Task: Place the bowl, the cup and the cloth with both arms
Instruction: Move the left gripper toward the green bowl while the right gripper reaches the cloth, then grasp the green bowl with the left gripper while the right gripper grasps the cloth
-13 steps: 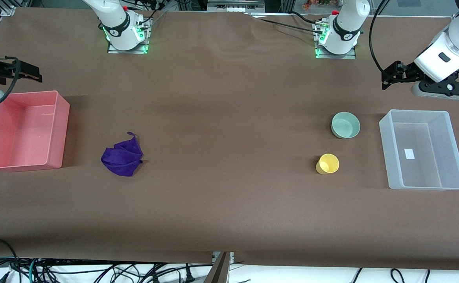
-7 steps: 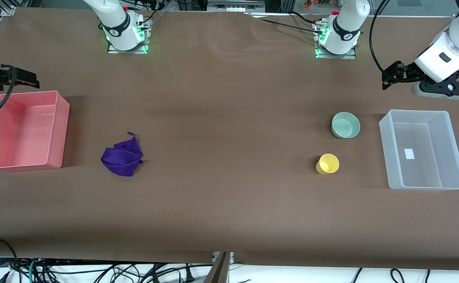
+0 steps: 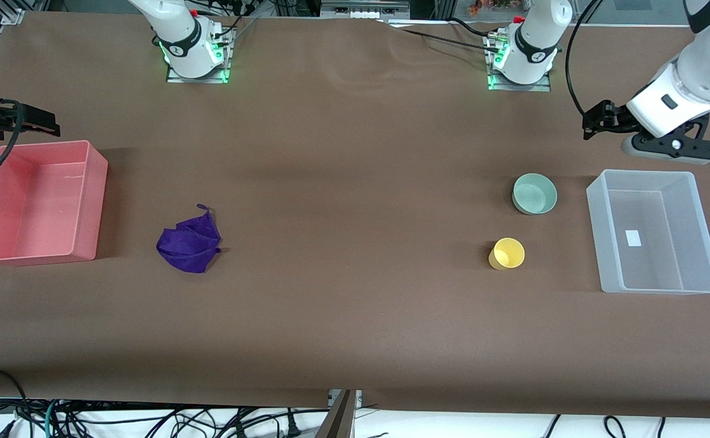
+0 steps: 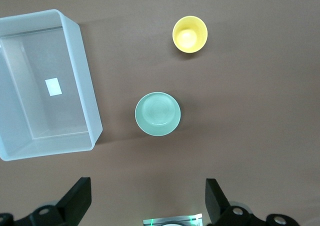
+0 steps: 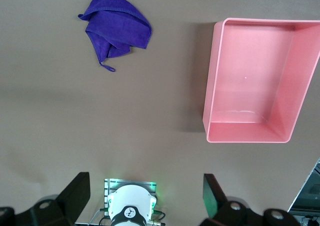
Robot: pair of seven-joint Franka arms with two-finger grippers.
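Note:
The mint green bowl (image 3: 535,193) stands on the brown table near the left arm's end; it also shows in the left wrist view (image 4: 157,113). The yellow cup (image 3: 507,253) stands nearer the front camera than the bowl and shows in the left wrist view (image 4: 190,34). The purple cloth (image 3: 190,245) lies crumpled toward the right arm's end and shows in the right wrist view (image 5: 116,27). My left gripper (image 3: 595,117) is open and empty, high over bare table beside the clear bin. My right gripper (image 3: 35,120) is open and empty, high by the pink bin's corner.
A clear plastic bin (image 3: 654,232) stands at the left arm's end, beside bowl and cup. A pink bin (image 3: 38,202) stands at the right arm's end, beside the cloth. Both bins hold nothing. The arm bases (image 3: 191,45) stand along the table's edge farthest from the front camera.
My left gripper has lowered and shifted slightly toward the table's middle. My right gripper has hardly moved. Bowl, cup and cloth have not moved.

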